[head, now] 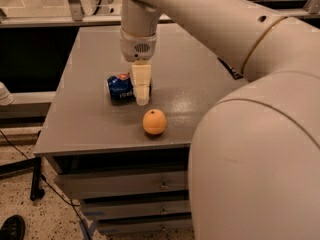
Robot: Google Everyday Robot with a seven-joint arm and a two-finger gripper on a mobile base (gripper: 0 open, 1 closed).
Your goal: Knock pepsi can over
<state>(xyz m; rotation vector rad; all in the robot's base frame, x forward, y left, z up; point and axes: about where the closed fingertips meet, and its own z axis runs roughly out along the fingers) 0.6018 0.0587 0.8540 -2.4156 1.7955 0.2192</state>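
The pepsi can (119, 88), blue with white lettering, lies on its side on the worktop (85, 129). The gripper (142, 100) stands at its right end; whether its jaws are clenched I cannot tell. An orange (154, 122) sits near.

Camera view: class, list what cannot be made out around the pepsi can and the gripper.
- Pepsi can: its right part is hidden behind the gripper, which hangs over the table. Contact between them is unclear.
- Black object at the table's right: mostly hidden by the arm.
- Shoe: cut off by the lower left edge.
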